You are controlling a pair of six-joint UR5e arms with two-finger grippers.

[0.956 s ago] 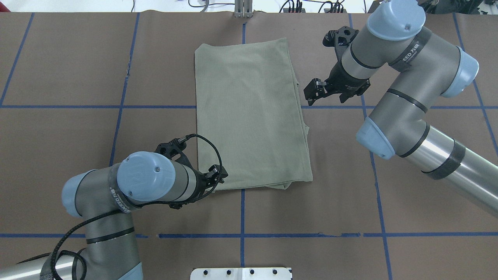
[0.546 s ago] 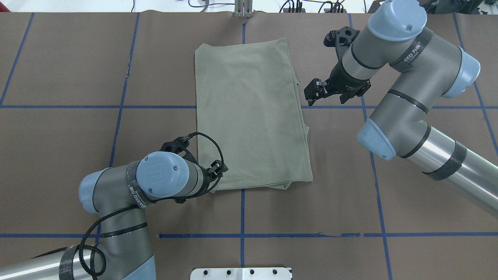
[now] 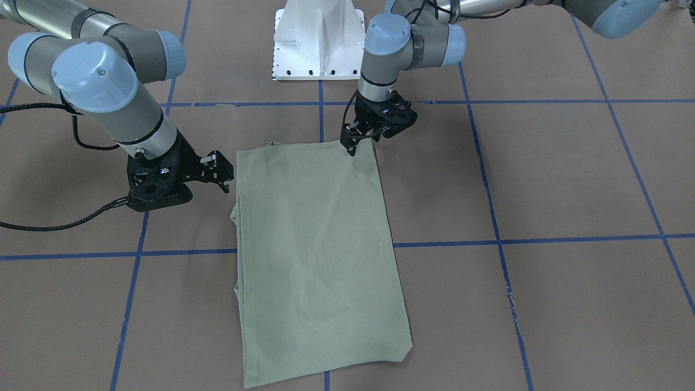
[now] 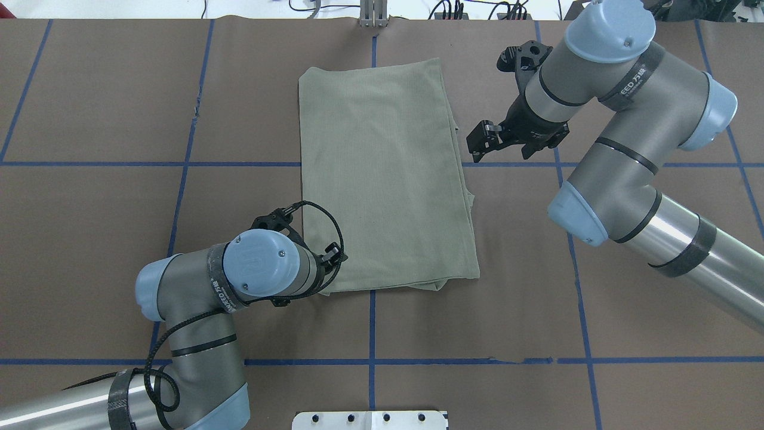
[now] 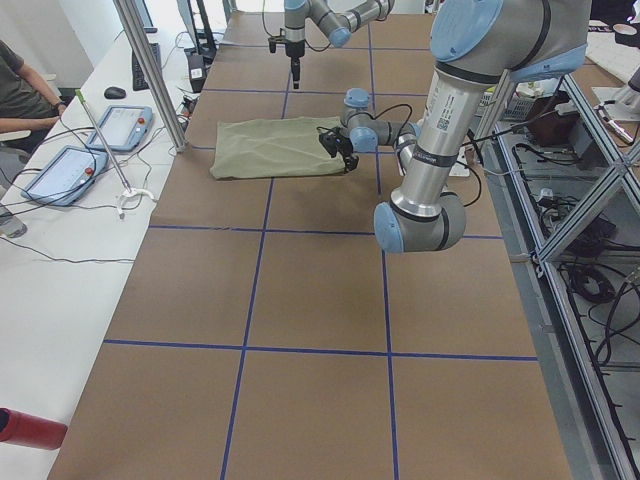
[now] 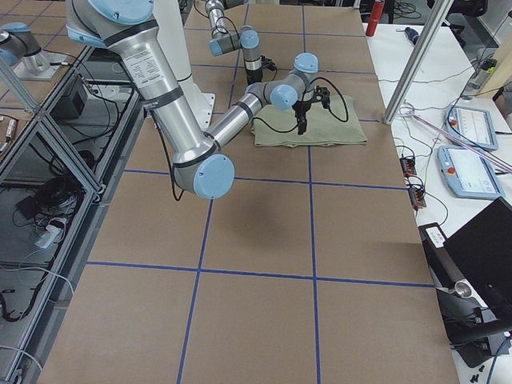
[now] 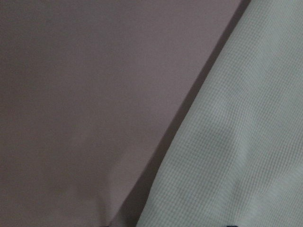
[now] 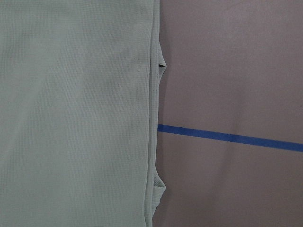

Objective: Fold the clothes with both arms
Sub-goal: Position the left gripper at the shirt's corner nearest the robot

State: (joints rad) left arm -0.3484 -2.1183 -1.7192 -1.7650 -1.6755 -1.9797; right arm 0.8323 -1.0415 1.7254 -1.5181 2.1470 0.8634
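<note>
The sage-green shirt lies flat on the brown table, folded into a long rectangle; it also shows in the front view. My left gripper is low at the shirt's near left corner, also seen in the front view, with its jaws still wide open and just starting to close at the edge. The left wrist view shows only the shirt's edge close up, lying flat. My right gripper hovers open and empty just off the shirt's right edge, also in the front view. The right wrist view looks down on that edge.
The white pedestal base stands at the table's near edge between the arms. Blue tape lines cross the brown table cover. A metal post stands at the far edge. A side bench with tablets lies beyond it.
My left gripper has lowered at the shirt's near left corner. My right arm has barely moved.
</note>
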